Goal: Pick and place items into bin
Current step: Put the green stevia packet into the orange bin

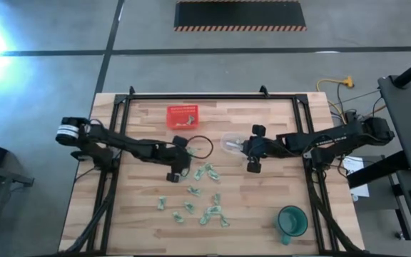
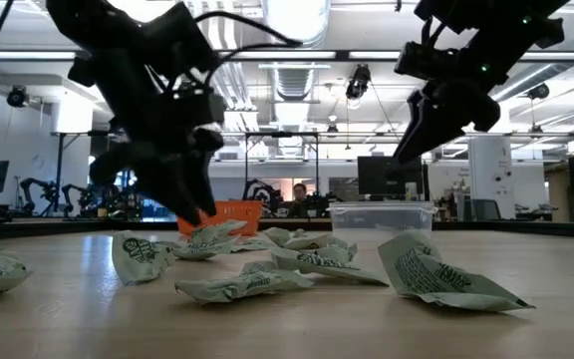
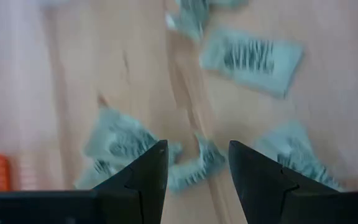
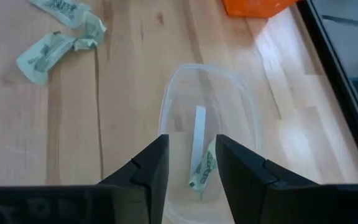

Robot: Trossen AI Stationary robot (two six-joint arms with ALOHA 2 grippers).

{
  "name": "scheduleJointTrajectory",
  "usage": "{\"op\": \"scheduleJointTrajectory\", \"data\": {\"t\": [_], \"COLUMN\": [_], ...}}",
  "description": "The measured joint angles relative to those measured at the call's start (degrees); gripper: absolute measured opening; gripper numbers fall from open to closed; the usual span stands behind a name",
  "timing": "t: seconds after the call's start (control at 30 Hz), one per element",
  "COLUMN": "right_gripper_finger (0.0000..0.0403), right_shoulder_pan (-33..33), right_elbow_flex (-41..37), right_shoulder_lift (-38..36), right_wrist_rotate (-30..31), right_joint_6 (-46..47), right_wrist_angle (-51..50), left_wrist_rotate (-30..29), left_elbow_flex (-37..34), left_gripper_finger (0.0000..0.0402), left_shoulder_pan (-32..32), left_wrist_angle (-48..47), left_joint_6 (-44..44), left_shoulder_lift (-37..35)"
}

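Observation:
Several small pale green crinkly packets point(image 1: 204, 173) lie scattered on the wooden table, more of them nearer the near edge point(image 1: 191, 208). My left gripper point(image 1: 186, 160) point(image 3: 197, 165) hangs open, pointing down just above a cluster of packets point(image 3: 120, 140); one packet point(image 3: 194, 167) shows in the gap between its fingers. My right gripper point(image 1: 245, 148) point(image 4: 191, 162) is open above a clear plastic container point(image 4: 207, 124), and one packet point(image 4: 205, 169) shows inside it. In the low view the left gripper point(image 2: 192, 204) is close over the pile point(image 2: 212, 237) and the right gripper point(image 2: 415, 135) is higher.
A red container point(image 1: 182, 116) stands toward the far edge, with something pale inside. A green cup point(image 1: 291, 221) sits near the near right corner. A black cable loop point(image 1: 202, 146) lies by the left gripper. The dark frame rails point(image 1: 113, 143) run along both table sides.

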Motion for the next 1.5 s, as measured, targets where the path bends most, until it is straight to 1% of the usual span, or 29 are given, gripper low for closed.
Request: {"op": "scheduleJointTrajectory", "data": {"t": [0.07, 0.17, 0.5, 0.67, 0.9, 1.1, 1.27, 1.4, 1.43, 1.5], "right_gripper_finger": [0.0116, 0.0111, 0.0095, 0.0087, 0.0077, 0.0071, 0.0071, 0.0075, 0.0075, 0.0073], "right_shoulder_pan": [0.1, 0.0, 0.0, 0.0, 0.0, 0.0, 0.0, 0.0, 0.0, 0.0], "right_elbow_flex": [-0.3, -0.4, -0.4, -0.4, -0.4, -0.4, -0.4, -0.4, -0.4, -0.4], "right_shoulder_lift": [0.0, 0.0, -0.2, -0.2, -0.2, -0.2, -0.2, -0.2, -0.2, -0.2], "right_wrist_rotate": [0.0, 0.0, 0.1, 0.0, 0.0, 0.0, 0.1, 0.1, 0.1, 0.1], "right_joint_6": [-0.2, -0.3, -0.9, -0.7, -0.5, -0.5, -0.5, -0.5, -0.5, -0.5], "right_wrist_angle": [0.0, 0.2, 1.3, 1.4, 1.5, 1.5, 1.4, 1.4, 1.3, 1.5], "left_wrist_rotate": [0.0, 0.2, 0.4, 0.4, 0.1, -2.8, -2.8, -2.9, -3.5, -8.0], "left_elbow_flex": [0.8, 1.2, 1.0, 0.5, 0.1, 0.7, 2.3, 3.2, 3.2, 3.4], "left_gripper_finger": [0.0150, 0.0136, 0.0046, 0.0017, 0.0011, 0.0001, 0.0000, 0.0000, 0.0000, 0.0000], "left_shoulder_pan": [0.0, 0.0, 0.0, 0.0, 0.3, 0.4, 0.4, 0.4, 0.4, 0.5], "left_wrist_angle": [-1.6, -2.2, -2.2, -2.1, -2.0, -2.2, -2.3, -2.2, -2.4, -2.7], "left_joint_6": [0.0, 0.0, -0.5, -1.2, -2.5, -2.5, -2.5, -1.2, -0.8, 0.3], "left_shoulder_lift": [1.2, 2.1, 2.2, 2.2, 2.2, 1.9, 0.0, -3.2, -4.1, -6.2]}}
